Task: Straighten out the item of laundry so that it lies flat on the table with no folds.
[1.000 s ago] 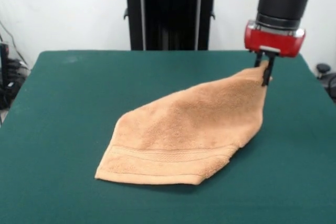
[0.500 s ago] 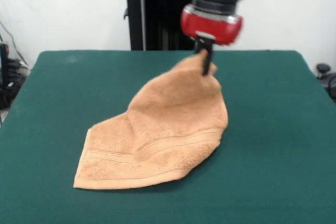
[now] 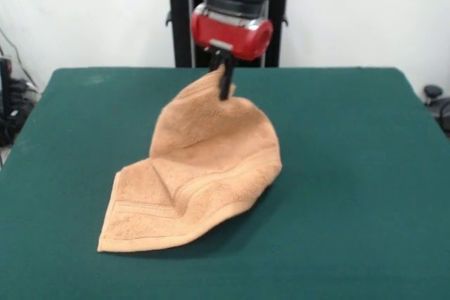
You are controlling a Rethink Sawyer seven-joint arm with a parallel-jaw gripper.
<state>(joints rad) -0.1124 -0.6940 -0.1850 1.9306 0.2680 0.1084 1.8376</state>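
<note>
Green felt covers the table [image 3: 63, 138], with a white wall behind. At the left, the tan hand towel [image 3: 204, 173] has its banded hem resting on the felt, the near-left corner lying flat. Moving right, the cloth rises in a tent toward the table's middle, creased along a diagonal and curled under on its right side. At the peak the gripper [image 3: 225, 82] has its jaws closed tight on one lifted corner. To do this well, I judge the arm should carry that corner away from the resting hem, keeping the cloth taut, then lower before letting go so the curled side unrolls.
</note>
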